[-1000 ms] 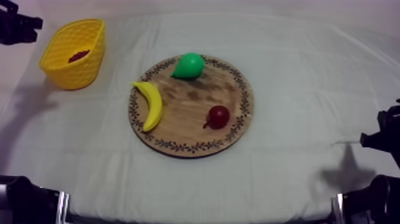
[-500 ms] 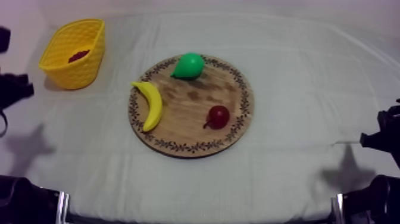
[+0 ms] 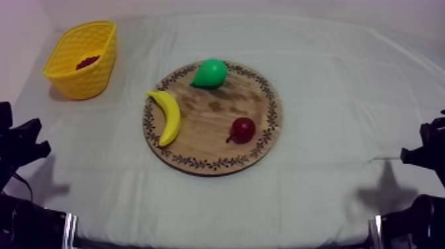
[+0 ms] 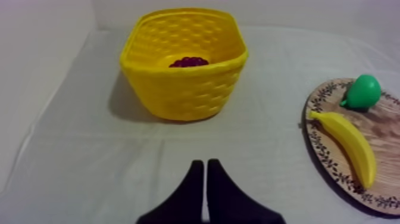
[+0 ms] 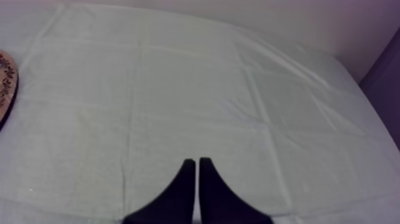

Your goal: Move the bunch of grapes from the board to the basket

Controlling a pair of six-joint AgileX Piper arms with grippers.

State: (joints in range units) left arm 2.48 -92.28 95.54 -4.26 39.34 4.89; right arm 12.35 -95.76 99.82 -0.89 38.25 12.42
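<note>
Bunch of grapes (image 4: 188, 61) inside yellow basket (image 4: 184, 89)

Basket stands far left on the worktop (image 3: 331, 79). My left hand (image 4: 205, 162) and right hand (image 5: 197, 159) are each closed, empty. Grapes look light, knobbly; I'd pinch across the middle

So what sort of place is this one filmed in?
Most likely a lab test bench, not a kitchen: a cloth-covered table, a toy banana and pear on a wooden board, and a yellow basket.
</note>
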